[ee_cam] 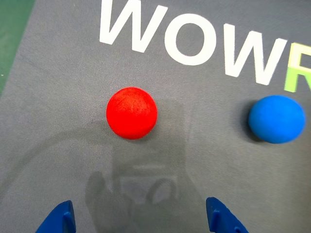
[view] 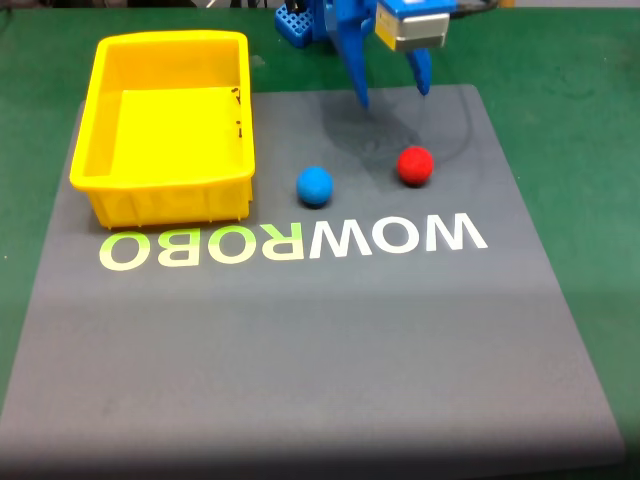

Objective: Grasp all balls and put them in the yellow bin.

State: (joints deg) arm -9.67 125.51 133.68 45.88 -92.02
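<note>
Red ball (ee_cam: 131,112) sits on the gray mat just ahead of the tool (ee_cam: 143,216), slightly left of center in the wrist view. Jaws are spread wide and empty, blue ball (ee_cam: 276,119) off right toward the yellow bin (view: 165,195).

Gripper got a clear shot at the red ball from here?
Probably yes. The gripper hangs open just behind the red ball, nothing lies between them, and the blue ball sits well off to the side on the grey mat.

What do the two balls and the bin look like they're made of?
Red ball and blue ball: matte, faintly fuzzy surface without glare, probably foam or felt. Yellow bin: glossy moulded plastic, with ribbed sides and a sheen on the floor.
</note>
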